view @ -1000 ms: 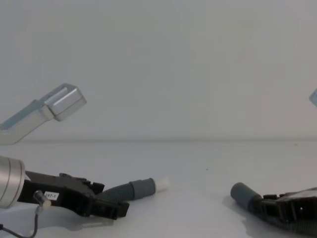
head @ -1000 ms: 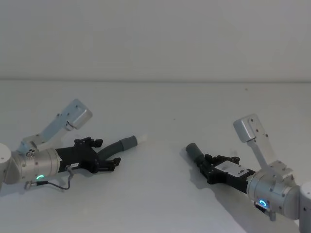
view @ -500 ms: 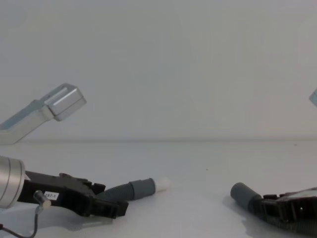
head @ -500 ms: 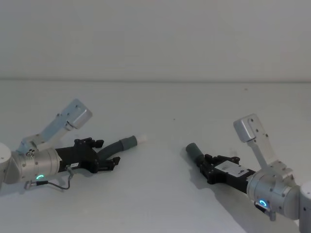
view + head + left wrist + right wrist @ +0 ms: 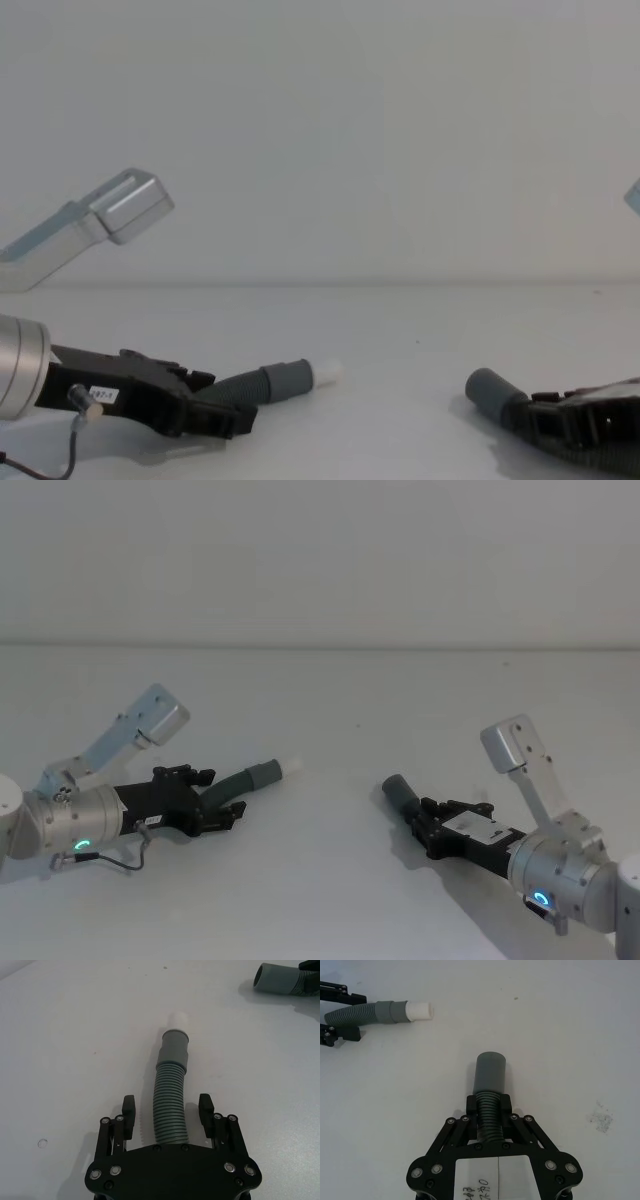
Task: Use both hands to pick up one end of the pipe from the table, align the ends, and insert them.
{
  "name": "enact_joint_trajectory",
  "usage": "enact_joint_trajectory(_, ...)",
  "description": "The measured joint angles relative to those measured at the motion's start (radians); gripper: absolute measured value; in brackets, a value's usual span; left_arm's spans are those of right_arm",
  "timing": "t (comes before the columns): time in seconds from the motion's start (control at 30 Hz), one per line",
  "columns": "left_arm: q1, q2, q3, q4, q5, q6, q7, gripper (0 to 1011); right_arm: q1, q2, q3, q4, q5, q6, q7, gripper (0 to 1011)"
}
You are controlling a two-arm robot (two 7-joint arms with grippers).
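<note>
Counter [image 5: 330,700] between the white-tipped cuff [image 5: 272,771] and the plain grey cuff [image 5: 400,791] lies bare: open passage. Farther out from the white-tipped cuff, the counter is also unobstructed. Behind that cuff, the left tool [image 5: 222,795] straddles the pipe [image 5: 170,1110], with a gap on either side. The right tool [image 5: 421,816], clamped just behind the plain grey cuff, blocks approach from there.

Two ends of a dark grey corrugated pipe [image 5: 170,1105] sit low on a white table [image 5: 330,700]. The white-tipped grey cuff [image 5: 270,771] points toward the table's middle, with its hose running between the left gripper's [image 5: 167,1110] spread jaws. Well apart, the plain grey cuff [image 5: 491,1074] juts from the right gripper [image 5: 489,1106], whose jaws are clamped on the ribs.
</note>
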Motion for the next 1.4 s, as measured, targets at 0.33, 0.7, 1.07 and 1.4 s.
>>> enact_joint_trajectory(0.33,0.000,0.000,0.000,0.000,0.000,0.000,0.000,705,0.000,0.000,0.000,0.000,0.000,0.000,0.000,253)
enact_joint_trajectory(0.7,0.000,0.000,0.000,0.000,0.000,0.000,0.001,633,0.000,0.000,0.000,0.000,0.000,0.000,0.000,253)
enact_joint_trajectory(1.07,0.000,0.000,0.000,0.000,0.001,0.000,0.001,555,0.000,0.000,0.000,0.000,0.000,0.000,0.000,253)
enact_joint_trajectory(1.4,0.000,0.000,0.000,0.000,0.001,0.000,0.001,490,0.000,0.000,0.000,0.000,0.000,0.000,0.000,253)
